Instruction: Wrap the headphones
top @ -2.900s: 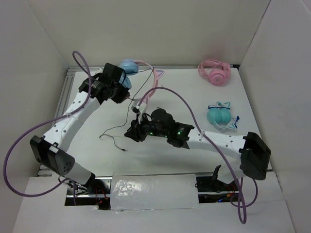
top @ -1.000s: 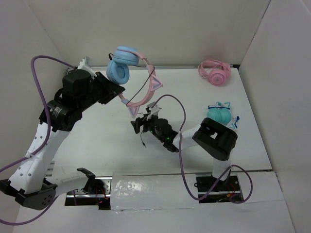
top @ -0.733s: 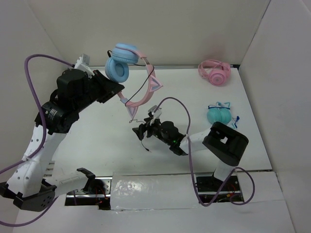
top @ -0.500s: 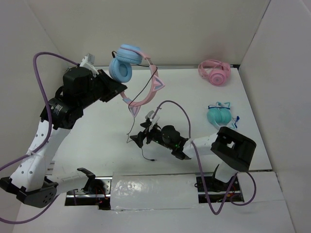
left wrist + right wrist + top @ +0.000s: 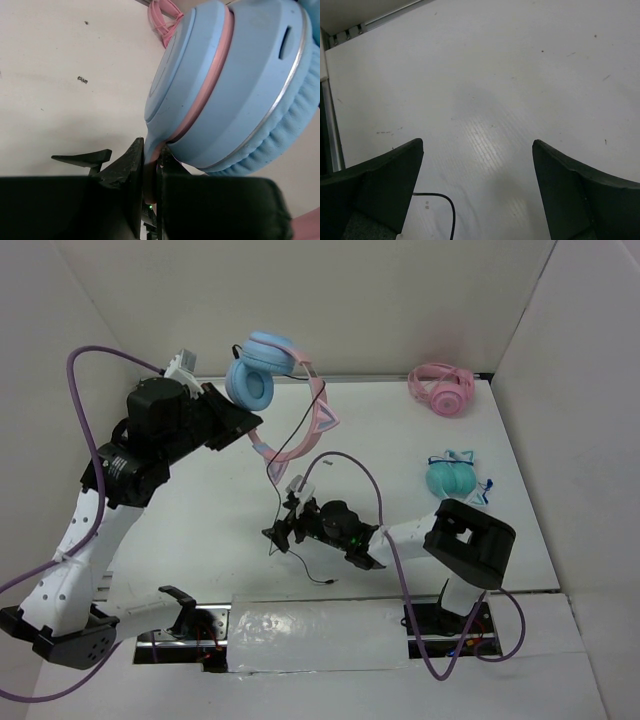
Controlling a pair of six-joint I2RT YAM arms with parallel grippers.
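Observation:
The headphones [image 5: 258,368], with light-blue ear cups and a pink cat-ear headband [image 5: 322,418], hang in the air over the back left of the table. My left gripper [image 5: 252,435] is shut on the pink headband end just below one ear cup [image 5: 225,85], the jaws pinching it in the left wrist view [image 5: 150,152]. Their thin black cable [image 5: 300,562] hangs down and trails onto the table. My right gripper [image 5: 280,532] is low over the table beside that cable, open and empty [image 5: 477,150]. A loop of cable [image 5: 449,205] lies by its left finger.
All-pink headphones [image 5: 442,388] lie at the back right, and teal headphones [image 5: 452,478] lie right of centre. White walls enclose the table on the left, back and right. The right arm's purple hose [image 5: 365,475] arches over the middle.
My right gripper has moved lower and opened a little wider, following the cable's end down. My left arm keeps the headphones raised, shifted slightly.

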